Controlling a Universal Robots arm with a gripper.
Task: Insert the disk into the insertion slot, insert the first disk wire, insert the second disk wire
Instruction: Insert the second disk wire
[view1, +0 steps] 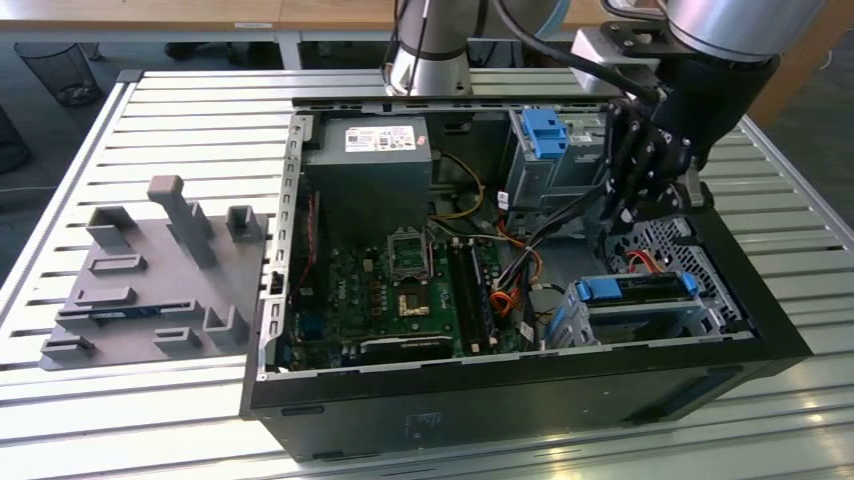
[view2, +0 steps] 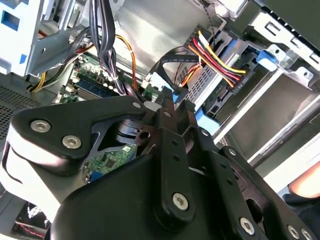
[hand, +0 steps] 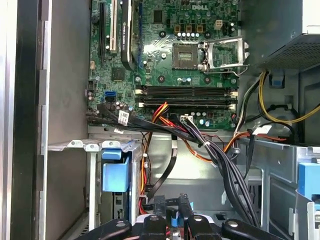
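The arm reached down from above into the open computer case (view1: 534, 400), its black wrist pointing straight down over the case's corner at the exterior view's right. The gripper (view2: 169, 102) hung with its black fingertips drawn close together around a small blue connector (hand: 174, 220) with a black cable; the grasp was not yet closed on it.

The disk (view1: 641, 290), in its bright blue plastic carrier, sat within the insertion slot (view1: 577, 322), a low cage of perforated silver-grey sheet metal. Red, yellow and black wires ran to a black plug (view2: 241, 80) near the cage. A green motherboard (hand: 165, 55) lay flat on the case floor. A grey moulded fixture (view1: 154, 280) rested on the slatted metal table (view1: 160, 110).
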